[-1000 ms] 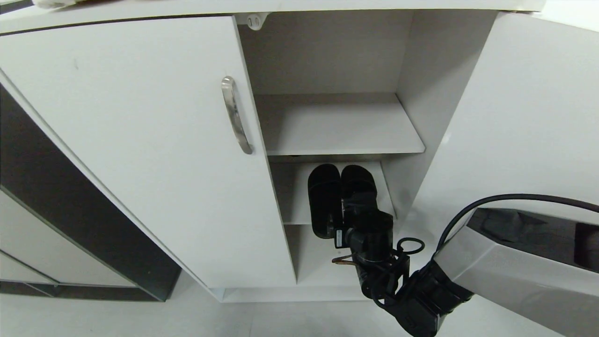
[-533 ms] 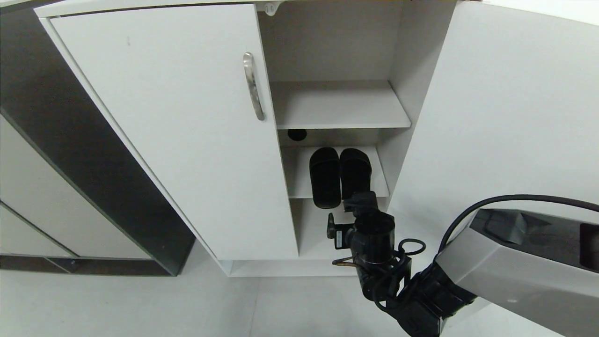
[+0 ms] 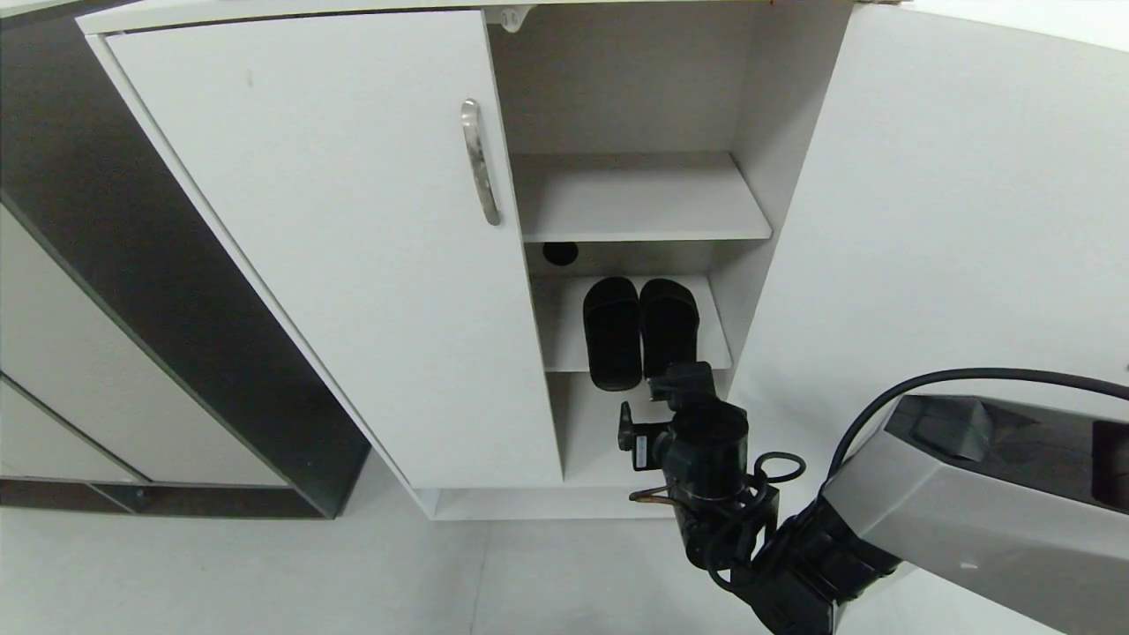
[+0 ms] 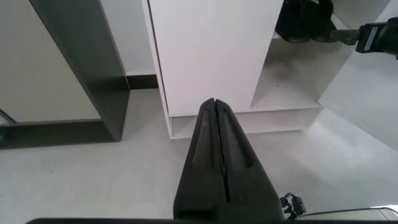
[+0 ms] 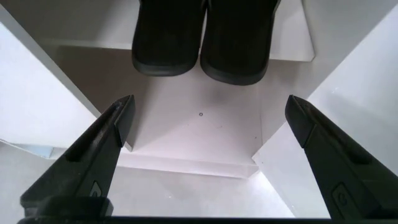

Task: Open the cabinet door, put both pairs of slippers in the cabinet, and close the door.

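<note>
The black slippers [image 3: 613,331] pointed lengthwise into the cabinet [image 3: 776,132], just ahead of the right gripper [image 5: 210,107], wide open and empty; the left gripper [image 4: 214,107], closed on nothing, was farther.

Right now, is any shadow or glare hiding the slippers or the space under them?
Head view: no glare on the slippers, which read as flat black shapes; the recess above the top shelf is shaded. Right wrist view: the bottom shelf is well lit, dimmer toward the back.
</note>
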